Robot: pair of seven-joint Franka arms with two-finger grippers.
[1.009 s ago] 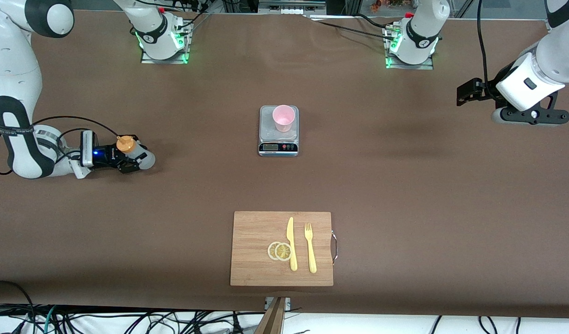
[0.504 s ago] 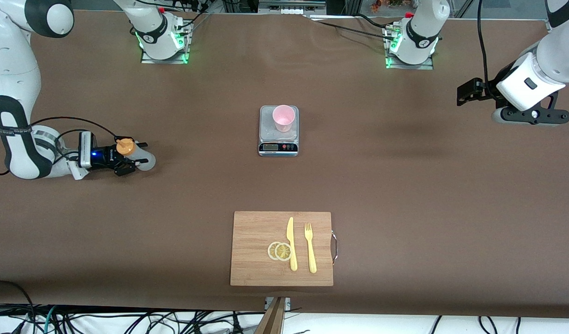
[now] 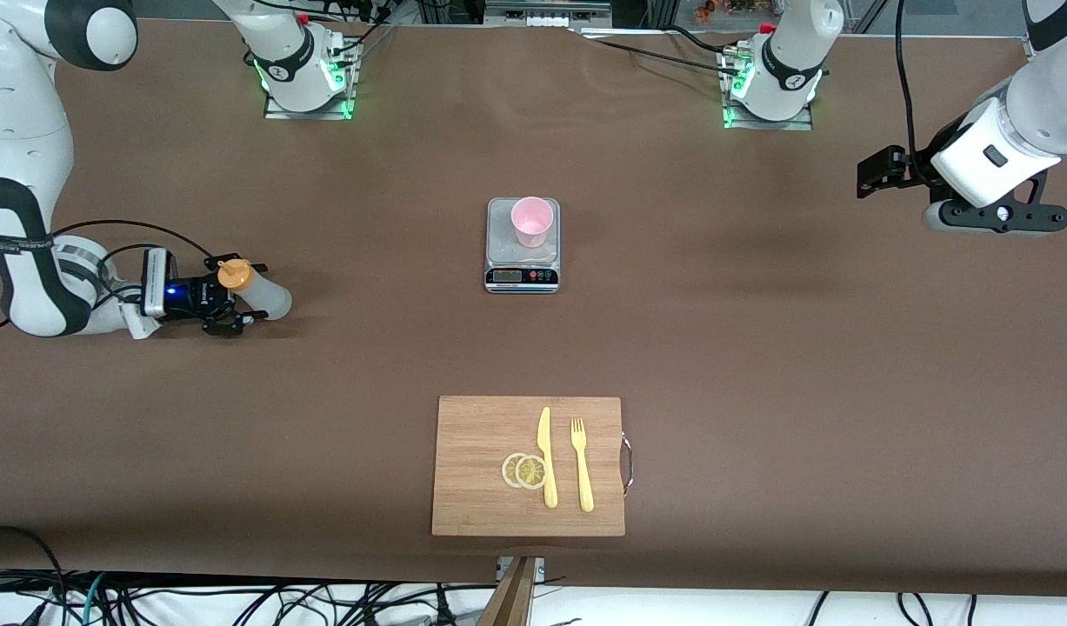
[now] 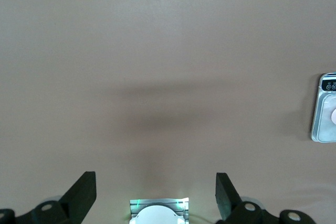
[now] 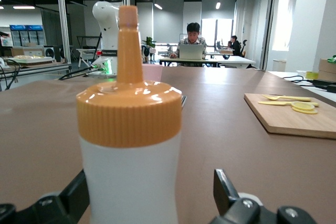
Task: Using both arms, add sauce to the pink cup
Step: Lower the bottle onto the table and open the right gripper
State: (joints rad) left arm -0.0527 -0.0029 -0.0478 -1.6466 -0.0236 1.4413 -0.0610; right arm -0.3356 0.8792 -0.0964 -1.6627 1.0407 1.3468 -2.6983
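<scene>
- The small translucent whitish plastic squeeze bottle of sauce with an orange nozzle cap [image 3: 248,287] is seen standing upright on the brown surface [image 3: 759,365], toward the right arm's end of it.
- The right gripper [image 3: 229,300] is set low at the bottle, its black fingers [image 5: 224,187] spread to either side of the bottle's body; no pinch on the bottle is seen, and a gap is visible at one finger in the right wrist view.
- The small pale pink plastic tumbler [image 3: 531,221] is placed upright on a grey digital kitchen scale [image 3: 522,257] near the middle of the surface, well apart from the bottle.
- The left gripper [image 4: 156,195] is held high over the bare surface at the left arm's end, fingers spread with nothing between them; the left arm waits.
- A rectangular bamboo cutting board [image 3: 481,461] is laid nearer to the front camera than the scale.
- On the board are found two pale lemon slices [image 3: 525,470], a yellow plastic knife [image 3: 547,456] and a yellow plastic fork [image 3: 582,465], side by side.
</scene>
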